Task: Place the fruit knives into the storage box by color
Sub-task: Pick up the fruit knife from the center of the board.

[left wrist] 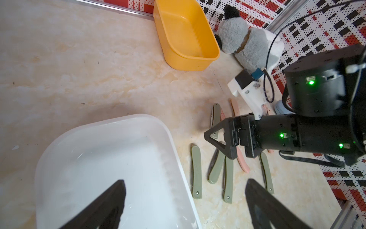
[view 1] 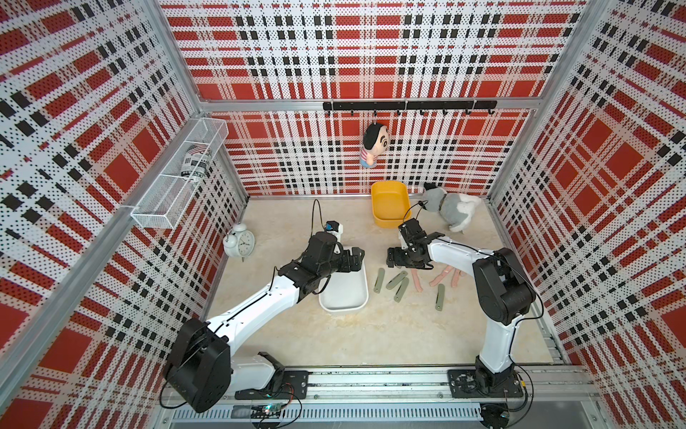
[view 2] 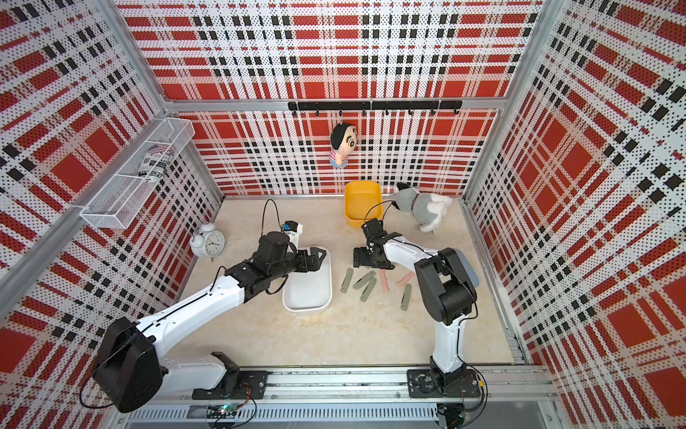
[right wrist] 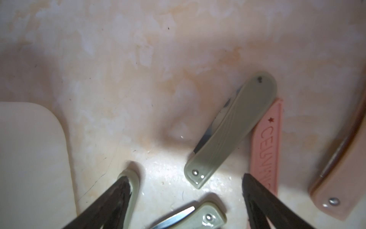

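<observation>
Several fruit knives lie loose on the table, sage green ones (view 1: 396,280) (view 2: 405,297) beside salmon pink ones (view 1: 441,276). Left of them stands the white storage box (view 1: 345,297) (left wrist: 174,150), with nothing in it. My left gripper (view 1: 356,260) (left wrist: 185,181) hangs open over the box's far end, holding nothing. My right gripper (view 1: 393,260) (right wrist: 185,176) is open low over the knives. In the right wrist view a green knife (right wrist: 231,126) leans against a pink one (right wrist: 266,142), and another green knife (right wrist: 200,218) between the fingers shows some blade.
A yellow box (view 1: 389,204) sits against the back wall, with a grey plush dog (view 1: 451,208) to its right. A white alarm clock (view 1: 239,243) stands at the left wall. A wire shelf (view 1: 178,178) and a hanging doll (view 1: 375,145) are on the walls.
</observation>
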Available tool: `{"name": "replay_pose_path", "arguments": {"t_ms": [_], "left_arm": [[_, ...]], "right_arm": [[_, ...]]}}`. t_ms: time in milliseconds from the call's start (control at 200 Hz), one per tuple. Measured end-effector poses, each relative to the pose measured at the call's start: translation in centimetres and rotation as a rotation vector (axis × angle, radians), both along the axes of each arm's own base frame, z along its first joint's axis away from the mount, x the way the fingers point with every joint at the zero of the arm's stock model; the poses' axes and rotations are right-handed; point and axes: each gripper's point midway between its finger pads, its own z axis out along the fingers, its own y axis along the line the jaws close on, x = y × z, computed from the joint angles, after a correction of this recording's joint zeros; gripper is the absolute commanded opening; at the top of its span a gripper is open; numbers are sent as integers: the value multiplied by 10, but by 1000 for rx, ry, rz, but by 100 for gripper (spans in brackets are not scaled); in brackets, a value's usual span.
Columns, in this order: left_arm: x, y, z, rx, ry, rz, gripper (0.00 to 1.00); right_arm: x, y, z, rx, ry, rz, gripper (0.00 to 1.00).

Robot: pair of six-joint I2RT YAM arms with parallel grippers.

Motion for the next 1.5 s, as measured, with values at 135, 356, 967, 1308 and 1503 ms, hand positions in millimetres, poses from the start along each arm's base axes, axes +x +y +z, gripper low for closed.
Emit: {"name": "replay_pose_path", "arguments": {"t_ms": [135, 356, 967, 1308, 1503], "left_arm": [[0, 0, -2, 0, -1, 1, 97], [-1, 1, -7, 5, 5, 3, 97], [-3, 13, -9, 9, -2, 26, 97], [-4, 13, -11, 10, 3, 24, 96], [-4, 13, -11, 10, 4, 24, 96]], "right_arm": [[1, 1, -1, 3, 4, -3, 91], [12, 3, 1, 9, -9, -8, 91], [35, -10, -7, -57, 14, -15, 92], [61, -17, -8, -114, 14, 11, 82], [59, -13, -11, -107, 39, 40, 78]]}}
